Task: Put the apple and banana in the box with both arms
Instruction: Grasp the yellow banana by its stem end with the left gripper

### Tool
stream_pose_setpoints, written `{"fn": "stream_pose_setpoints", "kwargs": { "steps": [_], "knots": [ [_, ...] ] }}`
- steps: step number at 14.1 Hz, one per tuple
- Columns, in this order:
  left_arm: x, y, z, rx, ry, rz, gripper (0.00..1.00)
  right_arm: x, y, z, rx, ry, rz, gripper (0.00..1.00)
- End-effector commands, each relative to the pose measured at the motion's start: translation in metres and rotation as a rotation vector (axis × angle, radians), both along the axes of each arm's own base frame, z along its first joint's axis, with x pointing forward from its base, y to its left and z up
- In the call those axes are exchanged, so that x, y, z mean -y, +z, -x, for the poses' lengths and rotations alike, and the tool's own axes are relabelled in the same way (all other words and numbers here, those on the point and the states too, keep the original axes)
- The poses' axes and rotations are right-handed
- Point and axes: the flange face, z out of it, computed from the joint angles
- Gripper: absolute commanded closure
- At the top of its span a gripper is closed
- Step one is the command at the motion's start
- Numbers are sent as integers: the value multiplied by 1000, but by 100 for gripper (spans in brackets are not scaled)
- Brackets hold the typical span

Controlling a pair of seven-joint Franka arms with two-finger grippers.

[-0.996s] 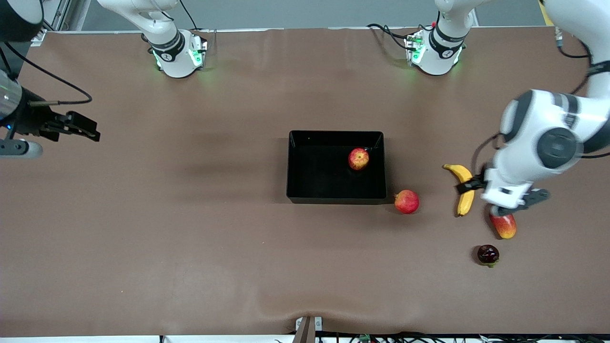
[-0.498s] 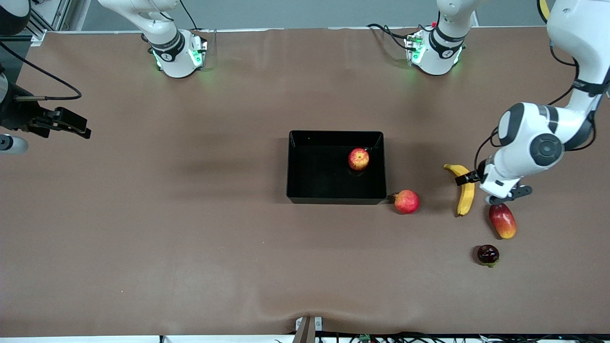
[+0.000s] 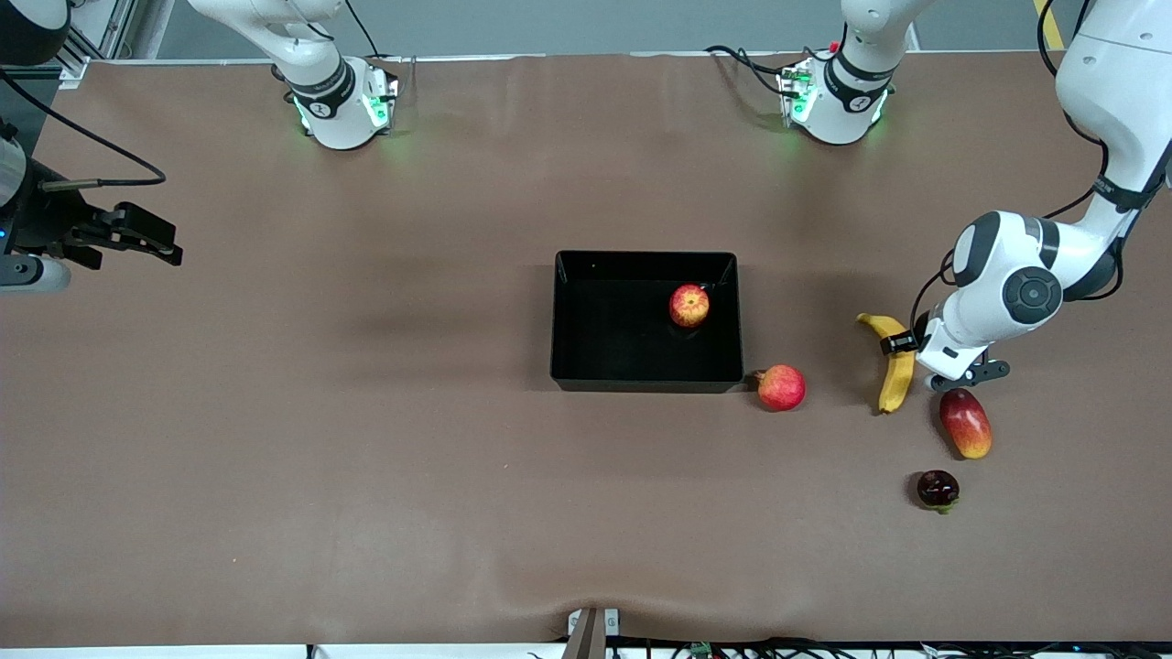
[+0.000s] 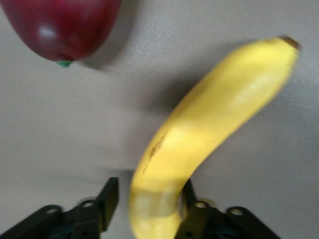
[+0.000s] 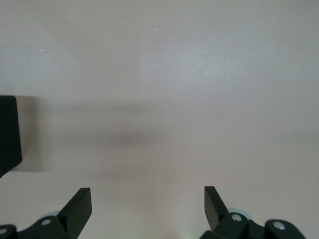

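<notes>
Your left gripper (image 4: 149, 201) is down at the desk (image 3: 366, 458), its fingers (image 4: 110, 196) closing around the banana (image 3: 895, 363) near one end. The banana lies toward the left arm's end, beside the mango (image 3: 965, 423). The apple (image 3: 689, 305) sits inside the box (image 3: 568, 320). Your right gripper (image 5: 148, 206) waits, fingers spread wide, over bare desk at the right arm's end.
</notes>
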Motion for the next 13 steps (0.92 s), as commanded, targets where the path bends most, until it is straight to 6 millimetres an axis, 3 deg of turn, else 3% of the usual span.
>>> {"fn": "stream_pose_setpoints", "kwargs": {
  "steps": [1,3,6,11,13],
  "knots": [
    [1,6,-6,23,-20,-6,100,2,9,7,11,19,20,0],
    [5,28,-10,51,-33,-32,100,-1,17,16,19,15,21,0],
    [52,94,-17,107,-68,-82,100,1,14,28,-2,0,15,0],
    [165,203,-35,114,2,-51,100,-10,16,32,-7,-13,4,0],
    [219,230,-32,105,86,6,100,-23,19,35,2,-12,4,0]
  ]
}}
